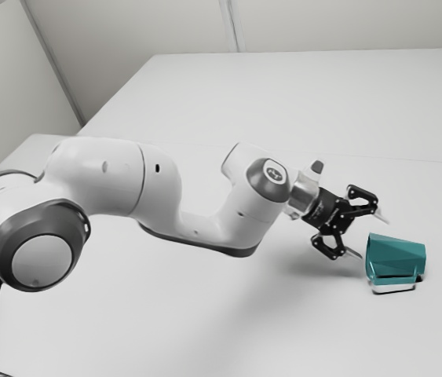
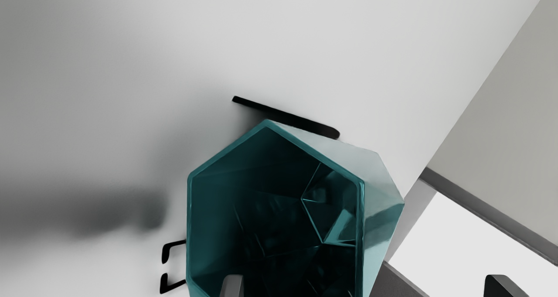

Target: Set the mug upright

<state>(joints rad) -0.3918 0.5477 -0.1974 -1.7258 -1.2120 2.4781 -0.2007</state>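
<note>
fingers point(image 2: 233, 287) are standing apart, gripping nothing, likely leaving you room to clasp mug point(image 1: 397, 255) | mug is lying sideways on table point(image 1: 166, 314), mouth point(image 2: 261, 192) facing your gripper point(image 1: 368, 236)

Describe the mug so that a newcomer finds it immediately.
On the pale table, follow the arm toward the exterior view's right. Just past the open gripper, the mug lies on its side. Its teal, faceted walls distinguish it from the black gripper.

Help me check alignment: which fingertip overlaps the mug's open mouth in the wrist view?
The grey fingertip; the other, black-sided, appears clear of the mug.
</note>
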